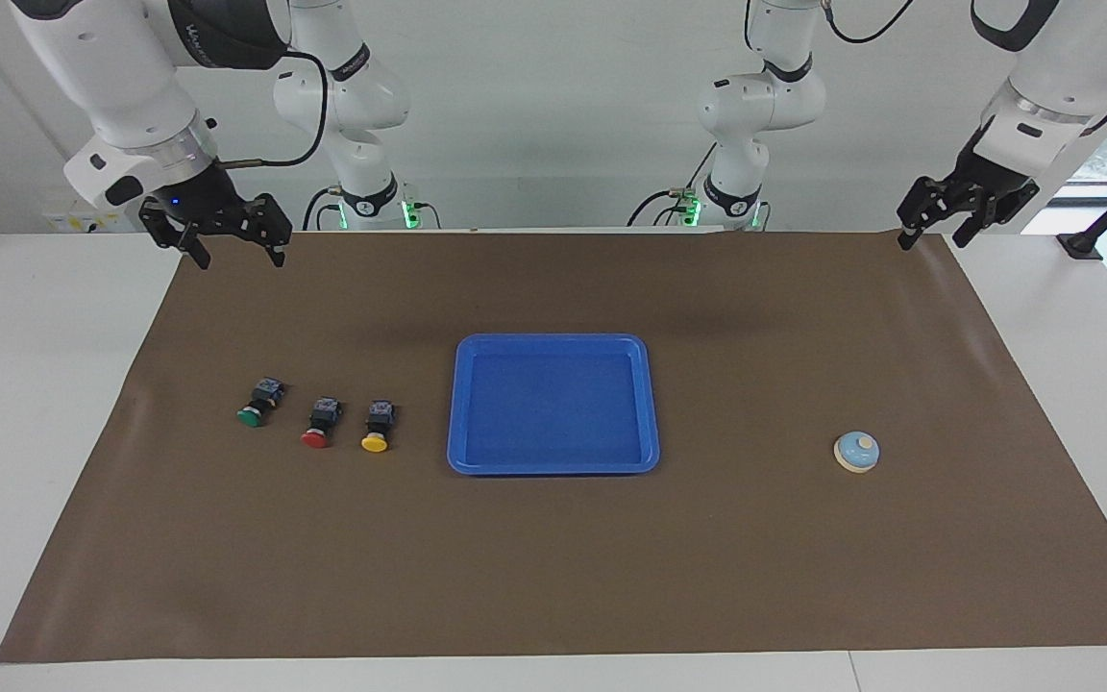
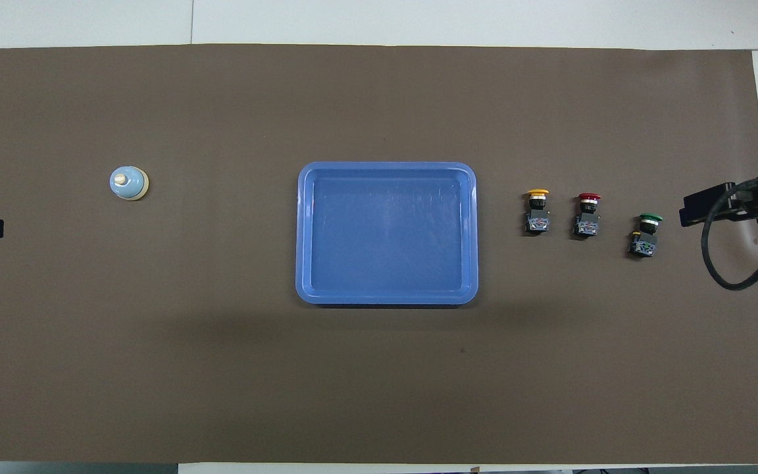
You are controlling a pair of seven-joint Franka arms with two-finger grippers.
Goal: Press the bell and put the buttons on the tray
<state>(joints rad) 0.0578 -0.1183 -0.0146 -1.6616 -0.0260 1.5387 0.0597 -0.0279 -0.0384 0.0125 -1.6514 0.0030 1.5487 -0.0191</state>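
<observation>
The bell (image 1: 856,452) sits alone toward the left arm's end of the surface; three buttons (image 1: 320,423) line up beside the empty tray (image 1: 553,346), handy for transfer. Left gripper (image 1: 938,229) and right gripper (image 1: 232,248) hover with fingers spread, holding nothing

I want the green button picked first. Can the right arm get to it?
Probably yes. The right gripper hangs open above the mat's edge, and nothing stands between it and the green button, which lies apart from the red button.

We're in a robotics lab: two white robot arms (image 1: 121,86) bolted at a white worktop (image 1: 35,384), brown mat (image 1: 553,577), bare walls.
</observation>
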